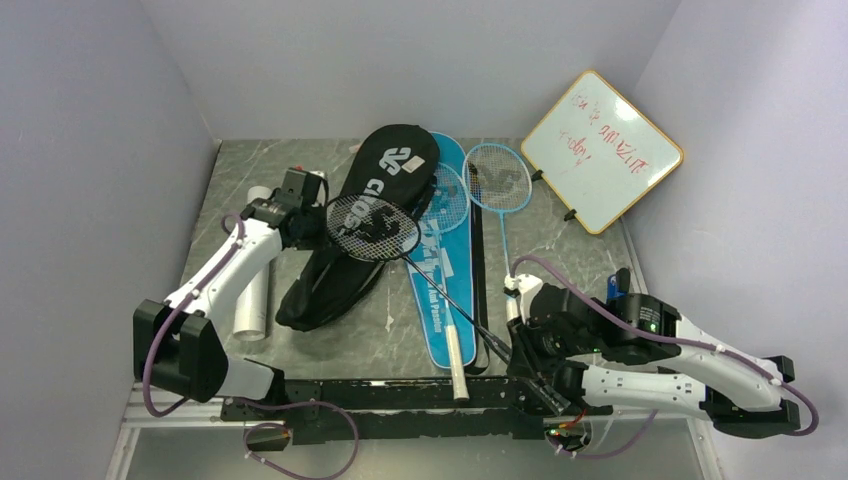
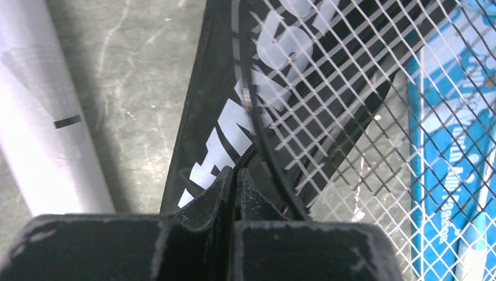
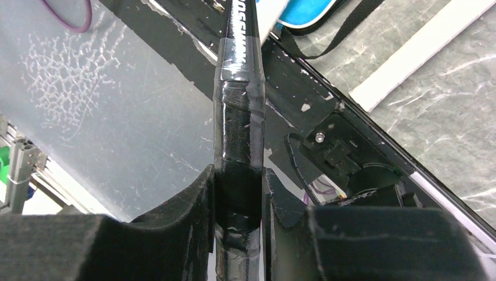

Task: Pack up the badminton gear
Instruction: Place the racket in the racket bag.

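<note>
Right gripper [image 3: 237, 186]: fingers [image 3: 196, 202] clamped partway along the handle of the black racket with a film-wrapped grip [image 3: 237, 117], one pad on each side with no gap. Right wrist view alone shows that clamp, plus the black base rail under the handle and the tail of the blue fabric racket cover [image 3: 307, 9] with its black strap. Left gripper [image 2: 235, 172]: fingertips pressed fully together at the edge of the black fabric racket cover with white lettering [image 2: 196, 134], right beside the held racket's rim. A small ribbed bit pokes out just past the tips, and I can't tell if it's pinched. Only the left wrist view shows that contact; from the top the tips are hidden behind the wrist. The top view gives the layout. The black racket runs diagonally, with its head over the lower part of the black cover and its shaft crossing the blue cover to the right gripper at the near edge. The white-grip racket [image 1: 457, 365] lies along the blue cover with its handle reaching the base rail. The light-blue racket [image 1: 497, 178] lies just right of the blue cover, head toward the back. The white cardboard tube [image 1: 255, 295] lies left of the black cover, beside the left arm. A wood-framed whiteboard with red writing [image 1: 602, 150] leans in the back right corner. The surface is a grey marble-pattern tabletop [image 1: 570, 260], with plain pale lilac walls [image 1: 400, 60] on three sides.
</note>
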Available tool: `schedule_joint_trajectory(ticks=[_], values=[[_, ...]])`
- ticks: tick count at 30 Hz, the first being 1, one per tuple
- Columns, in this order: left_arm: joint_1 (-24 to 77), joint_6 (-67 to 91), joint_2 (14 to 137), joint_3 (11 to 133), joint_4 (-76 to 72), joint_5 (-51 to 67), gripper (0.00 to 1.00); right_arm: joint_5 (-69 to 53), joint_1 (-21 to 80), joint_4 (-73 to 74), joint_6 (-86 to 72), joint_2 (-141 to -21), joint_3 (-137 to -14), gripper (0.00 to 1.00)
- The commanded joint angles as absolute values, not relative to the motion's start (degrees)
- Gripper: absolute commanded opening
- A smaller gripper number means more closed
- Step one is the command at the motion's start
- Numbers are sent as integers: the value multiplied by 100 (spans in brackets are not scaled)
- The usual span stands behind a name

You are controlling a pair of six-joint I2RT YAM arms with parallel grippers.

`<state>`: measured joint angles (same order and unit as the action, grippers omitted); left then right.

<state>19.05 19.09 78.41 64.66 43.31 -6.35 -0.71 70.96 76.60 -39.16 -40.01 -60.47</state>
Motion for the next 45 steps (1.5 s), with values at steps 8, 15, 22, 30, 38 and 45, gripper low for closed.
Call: schedule_joint_trajectory(ticks=[8,15,22,30,38,45], values=[[928,1452,8281,7200,4039,-657,5,337,7106,7751,-3630,-4375,-6207,0],[603,1460,8418,7271,3937,-416,5,40,7107,7685,-3440,-4236,-6353,0],[410,1441,8413,7303,3811,-315,5,-599,7105,7703,-3145,-4106,-6327,0],[396,1437,8355,7233,3721,-55,5,-754,7109,7901,-2964,-4047,-6262,0],[396,1388,8053,7119,3723,305,5,-207,7105,7852,-3064,-4305,-5961,0],[398,1446,7640,6746,3696,945,5,298,7110,7404,-3523,-4486,-6004,0]])
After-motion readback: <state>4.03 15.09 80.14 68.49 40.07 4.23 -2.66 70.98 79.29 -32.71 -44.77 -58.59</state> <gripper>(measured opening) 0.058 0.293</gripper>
